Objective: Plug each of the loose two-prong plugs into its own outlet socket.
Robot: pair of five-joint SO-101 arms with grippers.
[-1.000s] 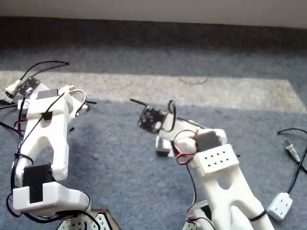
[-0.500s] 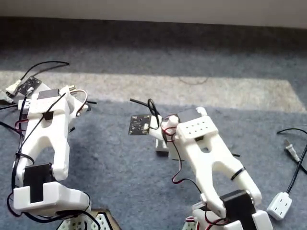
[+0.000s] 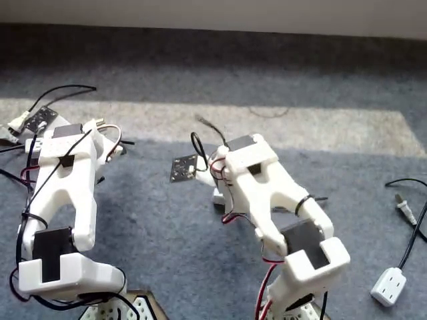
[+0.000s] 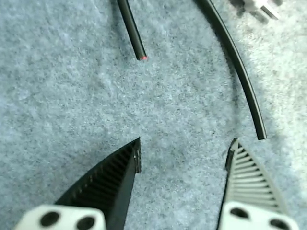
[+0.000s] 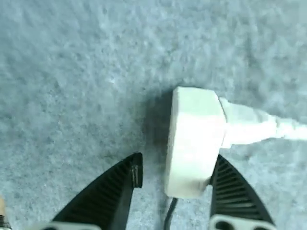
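My right gripper [image 5: 177,166] is spread wide around the white outlet socket [image 5: 194,139] lying mid-scene on the carpet [image 5: 72,72], while my left gripper [image 4: 186,144], even wider, hangs far left beside black cables [image 4: 240,72].

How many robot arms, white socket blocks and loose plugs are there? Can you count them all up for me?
Robot arms: 2
White socket blocks: 3
Loose plugs: 2
Total: 7
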